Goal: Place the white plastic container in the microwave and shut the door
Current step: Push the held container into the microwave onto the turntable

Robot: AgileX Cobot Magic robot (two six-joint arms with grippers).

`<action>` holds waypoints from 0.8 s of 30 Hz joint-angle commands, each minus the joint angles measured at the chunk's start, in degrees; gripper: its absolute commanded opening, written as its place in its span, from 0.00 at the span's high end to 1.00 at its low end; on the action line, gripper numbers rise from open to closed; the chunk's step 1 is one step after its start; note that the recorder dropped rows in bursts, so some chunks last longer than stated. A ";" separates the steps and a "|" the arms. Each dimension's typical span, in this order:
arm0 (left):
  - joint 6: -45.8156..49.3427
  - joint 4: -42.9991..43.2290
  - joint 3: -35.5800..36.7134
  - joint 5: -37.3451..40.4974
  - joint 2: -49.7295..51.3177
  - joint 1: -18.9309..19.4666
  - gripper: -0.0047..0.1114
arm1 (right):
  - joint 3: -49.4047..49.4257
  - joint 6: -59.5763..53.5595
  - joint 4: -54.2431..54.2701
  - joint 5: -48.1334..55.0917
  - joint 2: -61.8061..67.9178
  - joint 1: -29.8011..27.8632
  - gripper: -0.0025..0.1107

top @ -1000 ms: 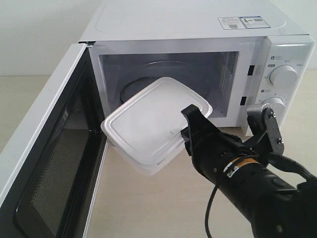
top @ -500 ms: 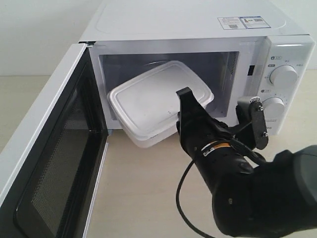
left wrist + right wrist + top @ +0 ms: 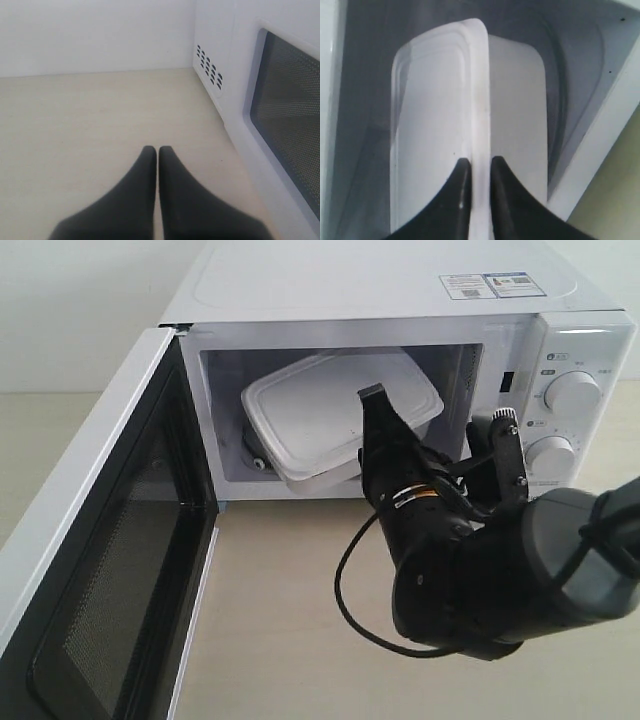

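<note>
right wrist view: the container (image 3: pixel 430 125) is edge-on straight ahead of my right claw (image 3: pixel 477 162). my two fingers pinch its rim, one on the lid side and one on the underside. i take it by the rim because, i judge, the box is too wide to span. beyond my tips it sits tilted inside the microwave (image 3: pixel 600 100) cavity, and from here i cannot tell whether it touches the floor.

the exterior view adds that the box is mostly past the opening and canted, so i judge it is not yet set down. well off to my claw's left, the door (image 3: pixel 90 540) stands wide open, clear of my arm.

only the left wrist view shows my left claw (image 3: pixel 157 150). its fingers are pressed together on nothing, beside the door's outer face, likely placed to push it shut.
</note>
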 commanded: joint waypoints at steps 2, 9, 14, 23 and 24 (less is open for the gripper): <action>-0.25 0.11 0.22 0.02 -0.10 0.21 0.93 | -3.60 -1.52 -0.76 -0.79 1.71 -1.79 0.98; -0.25 0.11 0.22 0.02 -0.10 0.21 0.93 | -8.24 -1.83 -1.92 0.72 5.56 -4.02 0.98; -0.25 0.11 0.22 0.02 -0.10 0.21 0.93 | -11.14 -1.93 -2.60 0.52 7.34 -4.05 0.98; -0.25 0.11 0.22 0.02 -0.10 0.21 0.93 | -12.76 -5.03 -3.55 -1.20 8.19 -4.05 0.68; -0.25 0.11 0.22 0.02 -0.10 0.21 0.93 | -12.76 -5.03 -3.55 -1.18 8.19 -4.05 0.66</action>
